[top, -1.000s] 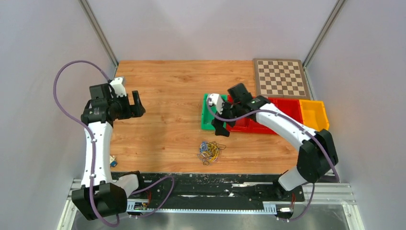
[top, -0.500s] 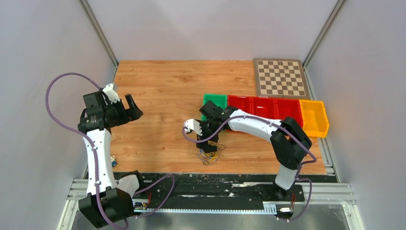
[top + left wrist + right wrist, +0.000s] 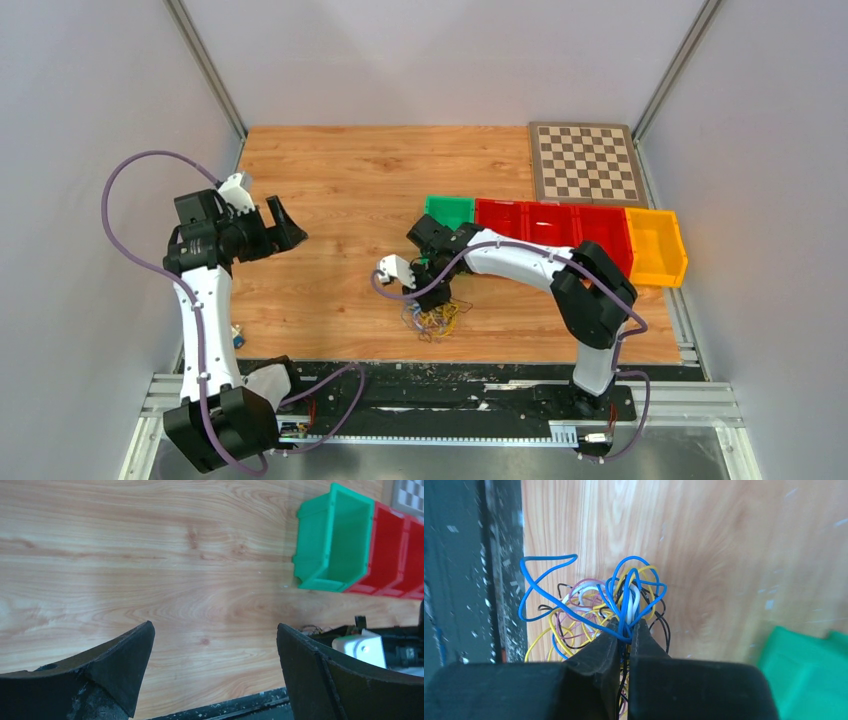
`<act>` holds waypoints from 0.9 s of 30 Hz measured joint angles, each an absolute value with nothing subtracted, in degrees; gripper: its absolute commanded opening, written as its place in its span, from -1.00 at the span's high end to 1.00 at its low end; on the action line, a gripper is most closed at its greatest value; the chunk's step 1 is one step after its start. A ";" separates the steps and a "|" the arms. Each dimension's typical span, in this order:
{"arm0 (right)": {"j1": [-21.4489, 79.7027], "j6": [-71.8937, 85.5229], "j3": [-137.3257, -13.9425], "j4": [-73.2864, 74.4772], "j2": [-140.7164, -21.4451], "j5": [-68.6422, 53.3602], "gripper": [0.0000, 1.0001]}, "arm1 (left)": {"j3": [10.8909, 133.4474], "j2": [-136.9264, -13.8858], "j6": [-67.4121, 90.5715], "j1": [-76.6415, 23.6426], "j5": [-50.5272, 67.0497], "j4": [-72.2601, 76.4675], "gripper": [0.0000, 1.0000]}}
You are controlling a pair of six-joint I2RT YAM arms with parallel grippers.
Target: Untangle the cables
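The cables [image 3: 432, 320] [image 3: 589, 605] form a small snarl of thin blue, yellow, white, black and pinkish wires on the wooden table near its front edge. My right gripper [image 3: 432, 303] [image 3: 625, 626] is down on the snarl's far side and shut on the cables, with blue and white strands pinched between its fingers. My left gripper [image 3: 283, 225] [image 3: 215, 630] hangs open above the left part of the table, far from the snarl, with nothing between its fingers.
A row of bins lies right of centre: green [image 3: 447, 212] [image 3: 335, 540], red [image 3: 555, 222] and yellow [image 3: 656, 246]. A chessboard [image 3: 586, 162] sits at the back right. The black front rail [image 3: 440, 375] runs just below the snarl.
The right arm swung from the bins down to the snarl and its gripper went from open to shut on the wires. The left arm shifted slightly and stayed open.
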State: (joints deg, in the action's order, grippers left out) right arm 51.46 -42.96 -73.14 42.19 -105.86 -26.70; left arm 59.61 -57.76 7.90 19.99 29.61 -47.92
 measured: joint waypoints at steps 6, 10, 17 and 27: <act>48.62 -33.52 -85.78 42.50 -103.68 -32.62 1.00 | 57.17 -59.40 2.20 19.92 46.06 -46.85 -0.92; 46.24 -26.30 -92.49 40.64 -101.34 -36.84 1.00 | 52.27 -58.24 -1.56 16.12 54.37 -45.10 -0.94; 45.47 -18.31 -94.06 38.74 -100.90 -40.45 1.00 | 43.88 -49.65 -0.03 1.78 59.51 -32.01 -0.97; 45.36 -11.64 -93.03 35.59 -100.88 -44.53 0.95 | 37.21 -53.80 14.24 -10.13 59.46 -12.32 0.48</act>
